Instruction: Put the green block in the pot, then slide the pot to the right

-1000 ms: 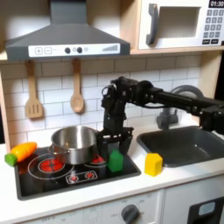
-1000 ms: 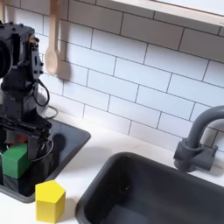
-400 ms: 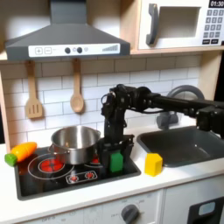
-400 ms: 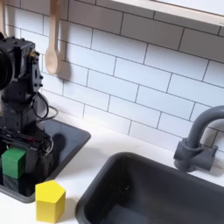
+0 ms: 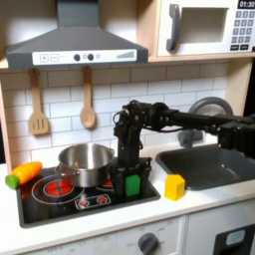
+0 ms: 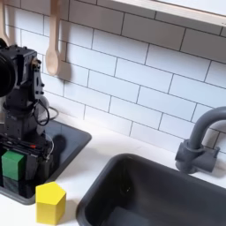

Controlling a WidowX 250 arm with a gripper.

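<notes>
The toy stovetop carries everything that matters here: the pot stands on its back half over the burners, shiny and empty as far as the rim shows, while the green block sits near the stovetop's front right corner, well apart from the pot's wall. The yellow block lies just off that corner on the counter, beside the sink, and the toy carrot rests at the stovetop's left edge. The step in hand looks like the grasp on the green block; doing it well probably means closing squarely on its two side faces, low enough not to pinch a corner, then lifting clear of the pot's rim before moving across. The arm reaches in from the first exterior view's right, elbow bent, wrist pointing straight down, and the gripper stands low over the block with its jaws spread wide, one finger on either side of it.
</notes>
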